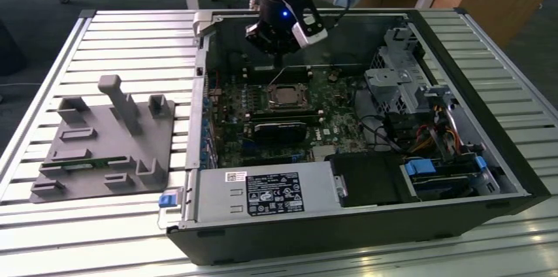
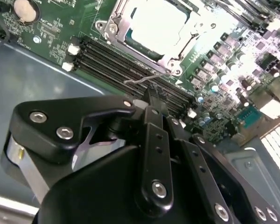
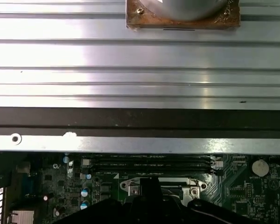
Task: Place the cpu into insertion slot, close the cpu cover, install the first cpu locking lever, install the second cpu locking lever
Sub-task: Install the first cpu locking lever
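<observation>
- In the exterior view, the open black metal computer case (image 1: 349,238) lies on its side on the slatted silver table (image 1: 114,42). It holds a green motherboard (image 1: 331,136), with a silvery labelled power box (image 1: 261,192) at six o'clock.
- The small pale tan-silver square cpu (image 2: 151,23) sits in the dark square insertion slot (image 2: 139,45), near the board's middle. The thin silvery cpu cover (image 2: 165,58) lies flat around it, framing the chip.
- At nine o'clock of the case stands a grey moulded plastic fixture (image 1: 104,140), with a small green strip (image 1: 87,161) lying in one of its grooves.
- My own black links hide much of the second wrist view.
- In the first wrist view, a copper-coloured plate (image 3: 182,14) is cut off at the frame's edge.
- In the exterior view, my black pincer (image 1: 279,63) hangs at twelve o'clock of the slot.
- Its fingertips (image 2: 151,95) look drawn together, with nothing visible between them.
- They are over the long black memory slots (image 2: 116,63), just beside a thin silvery wire lever (image 2: 144,78) at the cover's edge. I cannot tell whether they touch it.
</observation>
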Available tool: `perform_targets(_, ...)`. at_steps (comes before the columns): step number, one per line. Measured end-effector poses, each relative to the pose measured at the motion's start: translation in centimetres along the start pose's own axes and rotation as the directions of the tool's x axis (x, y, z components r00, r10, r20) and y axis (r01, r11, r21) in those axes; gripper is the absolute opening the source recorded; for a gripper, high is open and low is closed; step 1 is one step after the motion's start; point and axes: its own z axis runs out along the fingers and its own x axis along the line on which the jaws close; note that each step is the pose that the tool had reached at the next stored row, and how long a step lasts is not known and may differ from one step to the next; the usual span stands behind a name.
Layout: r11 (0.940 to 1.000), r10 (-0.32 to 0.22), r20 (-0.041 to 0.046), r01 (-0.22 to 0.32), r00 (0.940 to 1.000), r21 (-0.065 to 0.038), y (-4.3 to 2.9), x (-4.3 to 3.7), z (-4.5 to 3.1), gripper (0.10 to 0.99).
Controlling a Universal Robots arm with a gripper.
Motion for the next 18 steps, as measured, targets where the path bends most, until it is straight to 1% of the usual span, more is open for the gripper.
perform_targets(4,1.0,-0.007,0.0022,0.007,1.0,0.0,-0.07,-0.02,0.57,0.106)
perform_targets(11,1.0,-0.01,0.0018,0.01,0.9999,0.0,-0.02,-0.44,1.07,0.106)
perform_targets(13,0.9999,-0.01,0.0018,0.01,0.9999,0.0,0.0,-0.65,1.23,0.106)
perform_targets(18,0.9999,-0.01,0.0018,0.01,0.9999,0.0,0.04,-1.68,1.57,0.106)
